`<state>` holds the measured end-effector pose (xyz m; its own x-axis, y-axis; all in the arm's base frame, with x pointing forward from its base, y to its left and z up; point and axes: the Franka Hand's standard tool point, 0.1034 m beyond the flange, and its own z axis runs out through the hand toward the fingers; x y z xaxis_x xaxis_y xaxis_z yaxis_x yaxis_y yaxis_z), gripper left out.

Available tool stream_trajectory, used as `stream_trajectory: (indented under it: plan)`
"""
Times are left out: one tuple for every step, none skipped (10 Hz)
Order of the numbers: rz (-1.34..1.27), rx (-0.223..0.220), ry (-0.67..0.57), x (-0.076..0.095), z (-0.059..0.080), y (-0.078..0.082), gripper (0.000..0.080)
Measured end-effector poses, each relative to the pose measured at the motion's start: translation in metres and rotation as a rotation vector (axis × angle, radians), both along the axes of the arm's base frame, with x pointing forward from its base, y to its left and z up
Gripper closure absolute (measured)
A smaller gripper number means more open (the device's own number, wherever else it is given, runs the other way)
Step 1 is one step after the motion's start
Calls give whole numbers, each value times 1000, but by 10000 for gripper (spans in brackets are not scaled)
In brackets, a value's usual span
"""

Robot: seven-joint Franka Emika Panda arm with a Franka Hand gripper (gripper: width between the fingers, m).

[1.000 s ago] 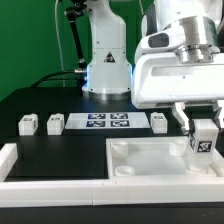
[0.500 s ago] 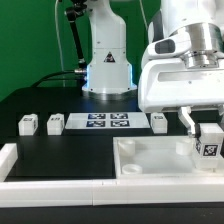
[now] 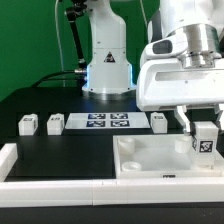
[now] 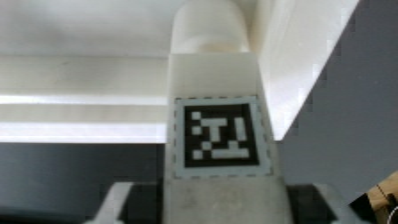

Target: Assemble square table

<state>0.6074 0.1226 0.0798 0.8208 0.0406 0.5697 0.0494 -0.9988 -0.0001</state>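
Exterior view: the claw is closed on one held leg, gripping it upright at the corner of the slab on the exterior view's right. I cannot tell whether the leg touches the slab. The slab lies on the black tabletop. Three loose legs stand in a row with one marker board, two on its left and one on its right. That makes four legs and one slab.

Wrist view: only the held leg shows, with its tag facing the camera. The claw presses it with fingers on both sides. The white shape behind it is blurred.
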Motion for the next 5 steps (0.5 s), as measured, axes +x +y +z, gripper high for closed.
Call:
stream_trajectory:
  plan:
    - [0, 0, 1, 0, 0, 0, 316]
    - [0, 0, 3, -1, -1, 0, 187]
    - [0, 0, 3, -1, -1, 0, 187]
    - [0, 0, 4, -1, -1, 0, 161]
    - [0, -1, 4, -1, -1, 0, 152]
